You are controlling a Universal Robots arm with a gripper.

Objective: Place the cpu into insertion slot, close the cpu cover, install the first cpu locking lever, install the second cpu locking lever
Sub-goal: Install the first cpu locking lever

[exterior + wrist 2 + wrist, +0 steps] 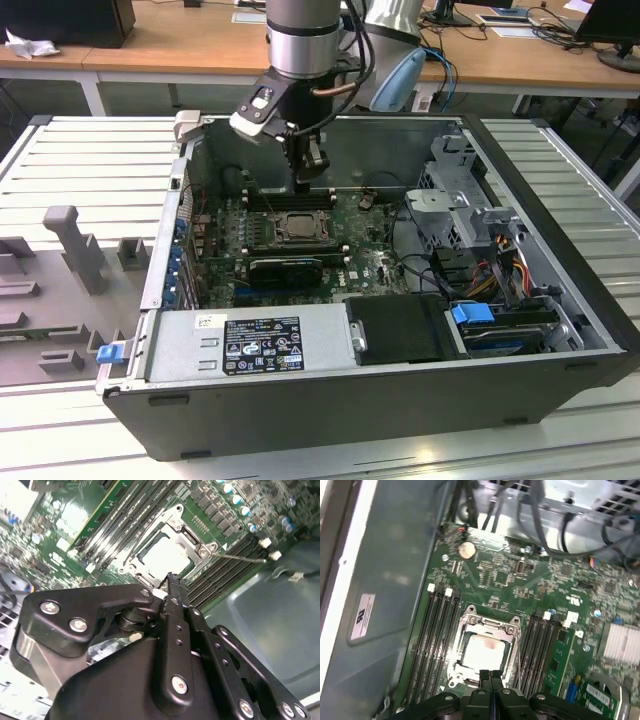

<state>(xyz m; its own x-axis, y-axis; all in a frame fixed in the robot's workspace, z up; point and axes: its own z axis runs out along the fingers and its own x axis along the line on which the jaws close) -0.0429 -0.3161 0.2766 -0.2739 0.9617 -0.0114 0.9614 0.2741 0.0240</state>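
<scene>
Your tool (490, 676) has its fingers pressed together and pinches nothing. It hangs above the slot (297, 228) inside the open case (560, 330), tip over the slot's near edge in both wrist views, and it appears clear of the metal. The cpu (482, 652) already lies flat in the slot, its pale face showing through the window of the cover (492, 624), which looks laid down over it. A thin lever (240, 557) juts from one slot corner, its long axis crossing the memory slots (225, 577), close beside your tool's tip.
</scene>
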